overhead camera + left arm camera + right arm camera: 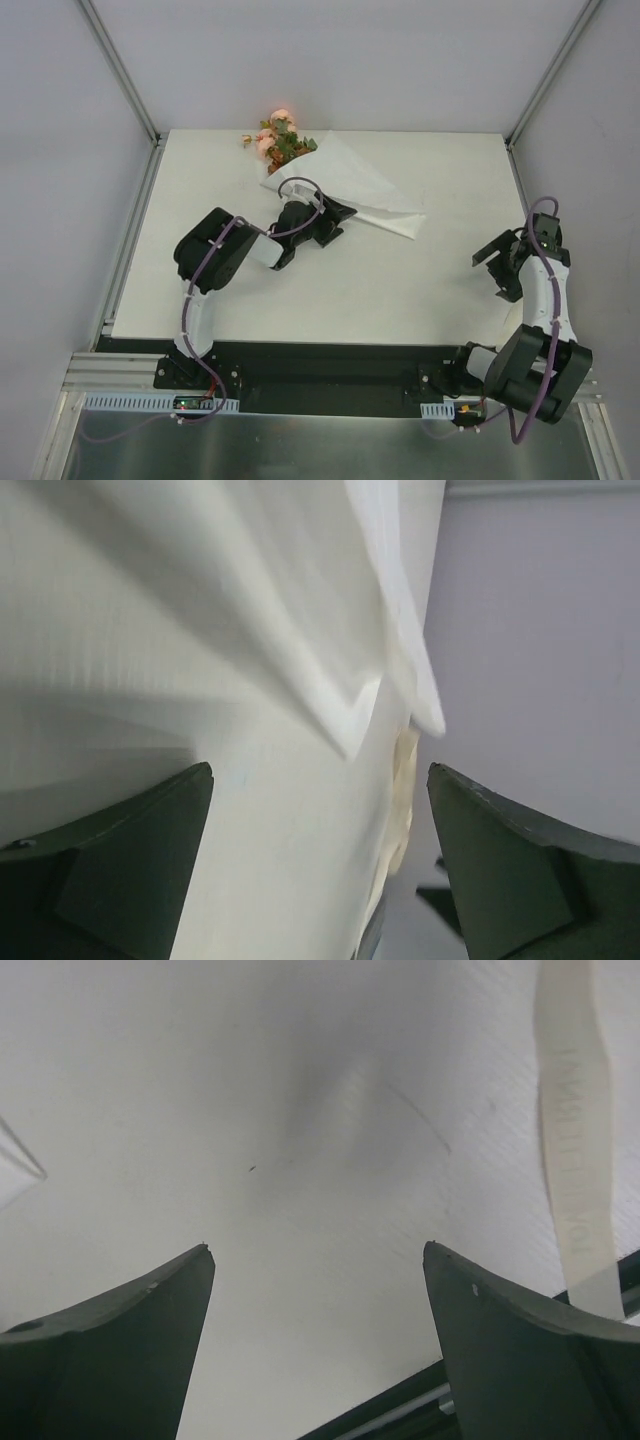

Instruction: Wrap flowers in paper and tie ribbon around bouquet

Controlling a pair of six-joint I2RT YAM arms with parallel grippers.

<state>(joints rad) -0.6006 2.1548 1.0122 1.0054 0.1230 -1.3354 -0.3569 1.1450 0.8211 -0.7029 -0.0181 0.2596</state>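
Your left gripper [318,770] sat right against the bouquet [335,182], jaws spread, the paper [200,630] loose between them, pinching nothing. With nothing clamping that wrap, it could have sprung open off the flowers [278,138], or a finger could have snagged a fold. Well right of the bouquet, your right gripper [315,1250] gaped empty. The ribbon [575,1150] lay out there too, so flat it could have slipped a pinch.

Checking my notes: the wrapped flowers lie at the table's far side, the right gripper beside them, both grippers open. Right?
No. The top view shows the left gripper beside the paper wrapped round the flowers; the right gripper is far off at the table's right edge. Both are open.
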